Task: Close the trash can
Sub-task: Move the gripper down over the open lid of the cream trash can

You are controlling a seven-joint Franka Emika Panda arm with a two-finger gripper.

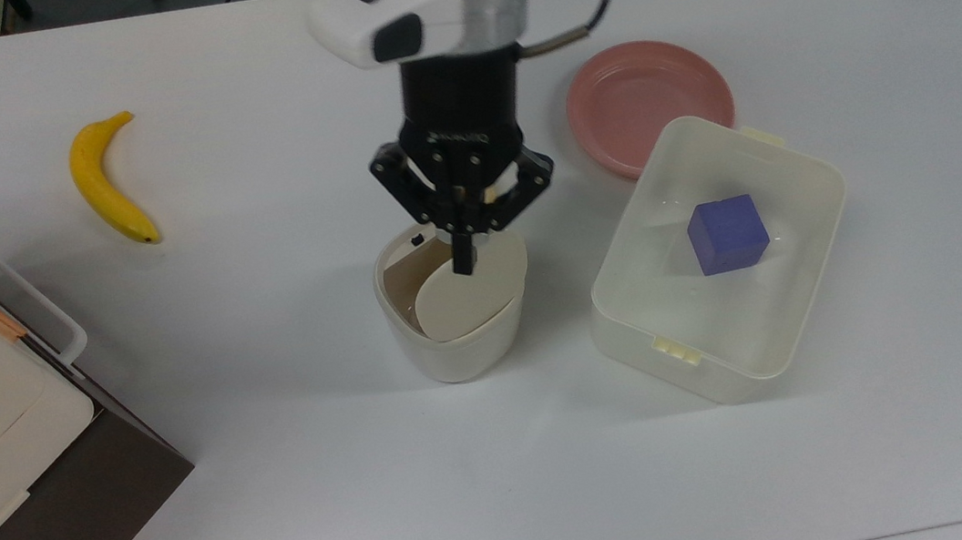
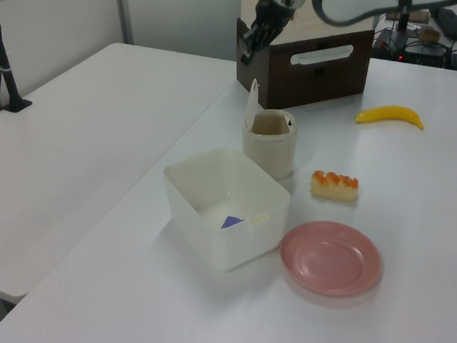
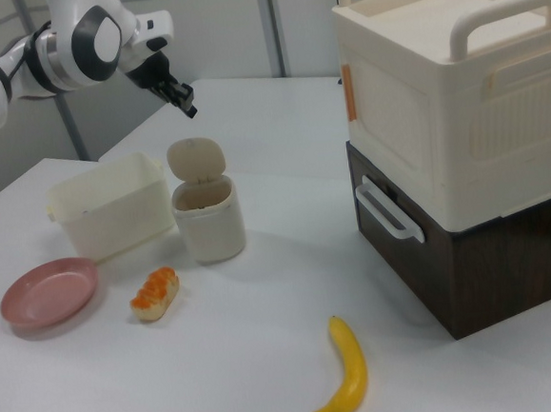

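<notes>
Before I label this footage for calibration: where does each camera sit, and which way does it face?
Top view: overhead, looking down on the trash can; the gripper hangs over its raised lid.
Left view: beyond the pink plate, facing the brown cabinet; the gripper shows high.
Right view: opposite side, banana nearest; arm at upper left.
All three share the trash can.

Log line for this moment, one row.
phase: approach | gripper: shut, raised above trash can, no contact | lid: upright, open | nearby: box with blue cube
</notes>
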